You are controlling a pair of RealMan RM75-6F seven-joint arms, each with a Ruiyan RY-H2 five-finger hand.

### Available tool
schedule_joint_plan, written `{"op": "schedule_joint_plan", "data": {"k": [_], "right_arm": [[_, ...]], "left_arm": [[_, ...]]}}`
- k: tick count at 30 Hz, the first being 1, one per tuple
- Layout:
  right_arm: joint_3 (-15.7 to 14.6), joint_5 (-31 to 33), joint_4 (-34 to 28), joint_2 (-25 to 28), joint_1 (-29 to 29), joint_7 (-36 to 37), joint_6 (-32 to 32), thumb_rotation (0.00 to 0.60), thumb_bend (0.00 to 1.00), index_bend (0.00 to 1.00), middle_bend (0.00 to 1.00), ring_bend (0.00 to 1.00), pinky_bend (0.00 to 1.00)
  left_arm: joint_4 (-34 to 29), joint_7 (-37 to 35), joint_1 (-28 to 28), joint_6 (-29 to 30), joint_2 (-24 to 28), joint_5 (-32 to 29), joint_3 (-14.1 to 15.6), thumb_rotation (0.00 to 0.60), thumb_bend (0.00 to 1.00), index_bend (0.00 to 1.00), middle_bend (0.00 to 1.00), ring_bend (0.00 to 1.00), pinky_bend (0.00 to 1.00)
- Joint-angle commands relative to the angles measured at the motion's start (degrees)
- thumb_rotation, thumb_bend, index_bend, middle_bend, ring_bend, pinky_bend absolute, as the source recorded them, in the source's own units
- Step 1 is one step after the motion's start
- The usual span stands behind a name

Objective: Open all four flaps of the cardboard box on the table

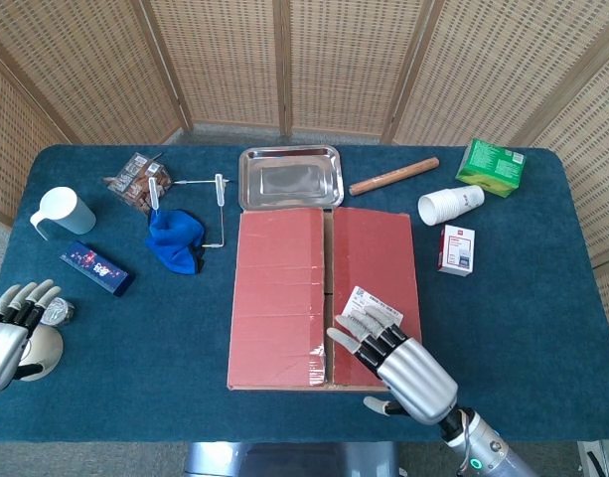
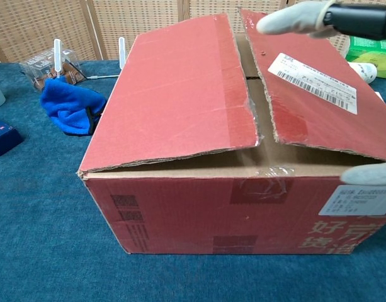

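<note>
Cardboard box [image 1: 324, 296] sits mid-table, just in front of the metal tray [image 1: 290, 177]; both top flaps lie nearly closed, seam slightly gapped. Right hand [image 1: 393, 353] hovers over the box's near right flap by the label [image 1: 372, 305], fingers spread, grasping nothing. Left hand [image 1: 14, 323] rests far left of the box, fingers apart, empty.

Chinese characters "好" and "京" show on the cardboard box [image 2: 243, 207] front.
</note>
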Motion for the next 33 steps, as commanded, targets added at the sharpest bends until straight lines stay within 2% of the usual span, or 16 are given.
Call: {"op": "schedule_joint_plan", "data": {"k": [1, 17, 23, 26, 31, 33], "right_arm": [[0.6, 0.7, 0.2, -2.0, 0.2, -2.8, -0.1, 0.555, 0.00, 0.00, 0.00, 0.00, 0.04], [1.5, 2.9, 1.0, -5.0, 1.5, -5.9, -0.3, 0.562, 0.00, 0.00, 0.00, 0.00, 0.04], [1.8, 3.5, 1.8, -6.1, 1.9, -6.3, 0.1, 0.600, 0.03, 0.00, 0.00, 0.00, 0.04], [1.9, 3.4, 2.3, -6.7, 2.1, -6.0, 0.4, 0.599, 0.13, 0.00, 0.00, 0.00, 0.04], [1.5, 2.0, 2.8, -7.1, 2.0, -5.7, 2.0, 0.600, 0.42, 0.00, 0.00, 0.00, 0.04], [1.2, 1.3, 2.7, -6.9, 1.8, -5.8, 2.6, 0.600, 0.49, 0.00, 0.00, 0.00, 0.04]], "left_arm": [[0.0, -0.1, 0.1, 0.0, 0.0, -0.1, 0.0, 0.600, 0.00, 0.00, 0.00, 0.00, 0.00], [-0.1, -0.4, 0.1, -0.1, 0.2, -0.4, -0.1, 0.600, 0.00, 0.00, 0.00, 0.00, 0.00], [0.0, -0.2, 0.0, -0.3, 0.1, -0.5, -0.1, 0.600, 0.00, 0.00, 0.00, 0.00, 0.00], [0.0, -0.1, 0.1, -0.1, 0.1, -0.4, -0.1, 0.600, 0.00, 0.00, 0.00, 0.00, 0.00], [0.0, -0.1, 0.2, 0.1, 0.1, -0.4, -0.1, 0.600, 0.00, 0.00, 0.00, 0.00, 0.00], [-0.1, -0.1, 0.2, 0.1, 0.1, -0.3, 0.0, 0.600, 0.00, 0.00, 0.00, 0.00, 0.00]]}}
